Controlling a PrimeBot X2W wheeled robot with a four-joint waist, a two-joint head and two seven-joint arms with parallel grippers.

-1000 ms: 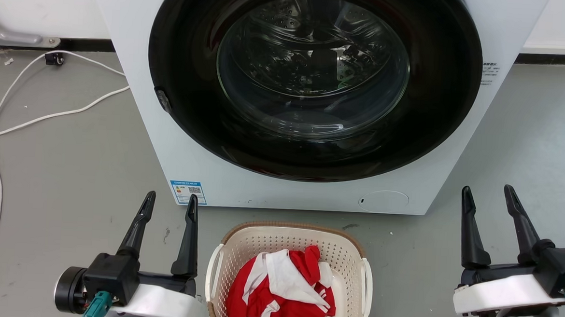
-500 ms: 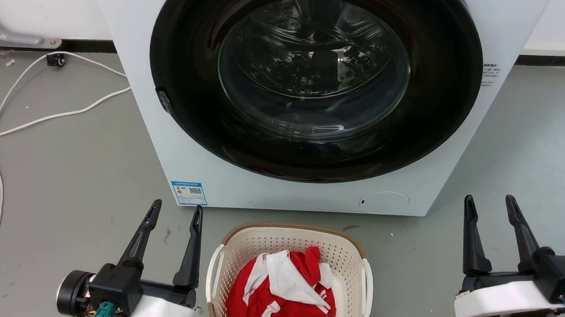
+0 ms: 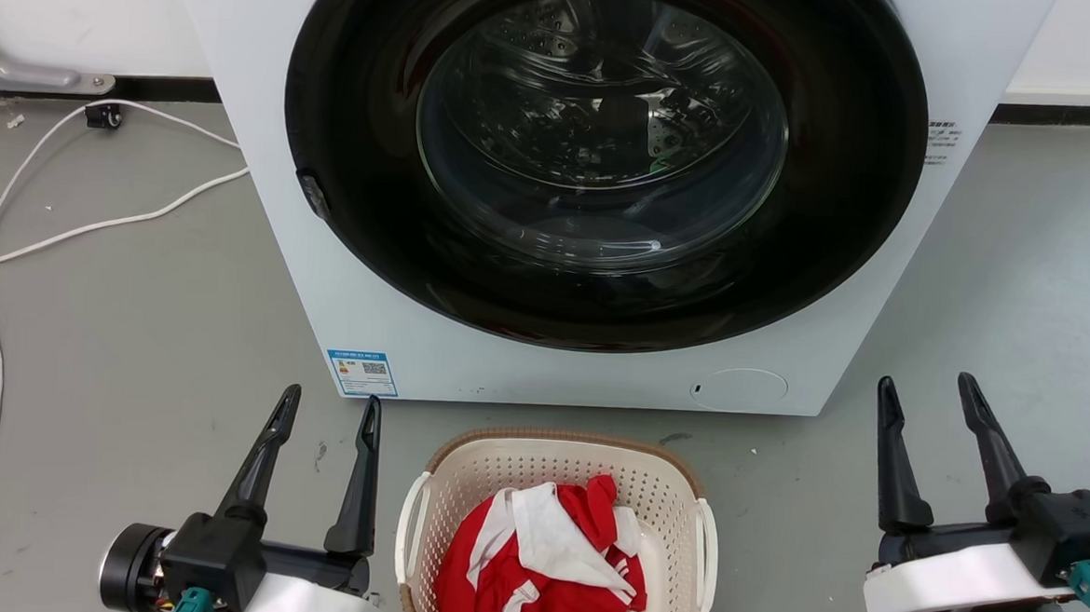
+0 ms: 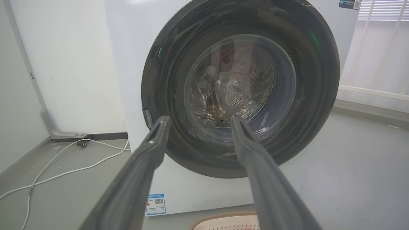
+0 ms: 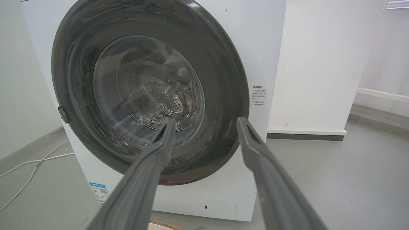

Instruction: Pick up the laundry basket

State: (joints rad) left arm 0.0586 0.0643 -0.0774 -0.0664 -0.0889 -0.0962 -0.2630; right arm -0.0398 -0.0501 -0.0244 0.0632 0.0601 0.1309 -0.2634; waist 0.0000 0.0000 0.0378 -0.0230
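Head view: the cream perforated plastic laundry basket (image 3: 499, 476) with a brown woven-look rim sits on the floor between my two grippers, in front of the white front-loading washing machine (image 3: 357, 333). My left gripper (image 3: 332, 397) is spread and empty, just beside the basket's left white handle (image 3: 405, 532). My right gripper (image 3: 925, 382), also spread and empty, is well apart from the right white handle (image 3: 707, 557). I judge I should bring the right one closer, lower both evenly, and grip both handles together so the red-and-white garment (image 3: 541, 567) stays in.
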